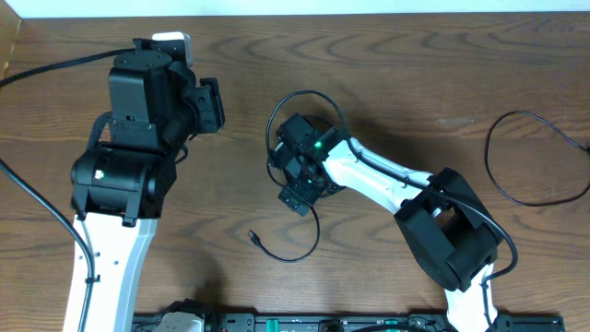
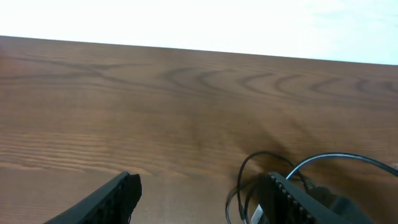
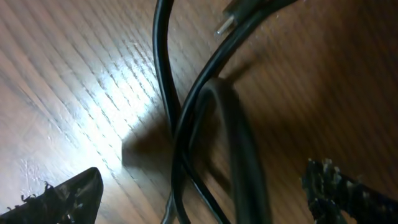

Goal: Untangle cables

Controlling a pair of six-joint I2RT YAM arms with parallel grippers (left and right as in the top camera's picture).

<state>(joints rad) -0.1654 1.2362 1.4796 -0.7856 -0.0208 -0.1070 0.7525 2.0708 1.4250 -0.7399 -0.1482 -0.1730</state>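
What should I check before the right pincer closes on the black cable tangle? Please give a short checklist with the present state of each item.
1. Right pincer open: ok.
2. Black cable between its fingers: ok.
3. Only one strand there: not ok, several strands cross.
4. Left pincer open and empty: ok, only table and some black cable on it show between its fingers.
5. Plug end lying free on the table: ok.
6. White cable found: not ok, none in view.
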